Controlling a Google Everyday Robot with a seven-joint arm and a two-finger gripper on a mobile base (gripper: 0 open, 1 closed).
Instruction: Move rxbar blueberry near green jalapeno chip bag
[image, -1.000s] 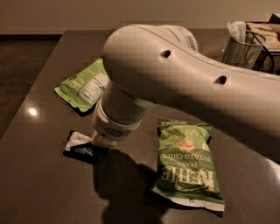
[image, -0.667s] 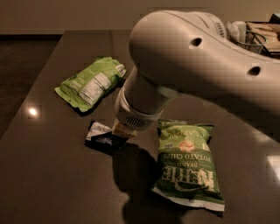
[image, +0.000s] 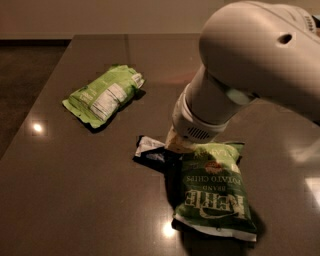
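**Q:** Which step of the task does this show?

**A:** By judgement, the end of the carry. The rxbar blueberry (image: 149, 152), a small flat bar in a dark navy wrapper with a white label panel, lies on the table. It is just beside the upper left edge of the green jalapeno chip bag (image: 215, 195), a large green foil bag with white "Kettle Brand" lettering. Their edges touch or nearly touch. The gripper (image: 178, 144) sits low at the bar's right end, under the thick white wrist of the robot arm (image: 240, 75), which hides most of it. Whether the gripper is open or clamped on the bar cannot be told.

**Q:** What does the next move call for?

**A:** Probably whatever remains of the release, followed by a straight lift clear. The lift should neither drag the bar away nor snag the bag's crinkled edge. The placement already looks near enough.

**Q:** And the setting?

**A:** The surface is a dark, glossy brown tabletop (image: 75, 200) with small bright lamp reflections (image: 37, 127). A lighter green bag (image: 104, 95) with a white nutrition panel lies well apart, at upper left. Beyond the table are a dim floor (image: 25, 75) and a pale wall strip (image: 100, 17).
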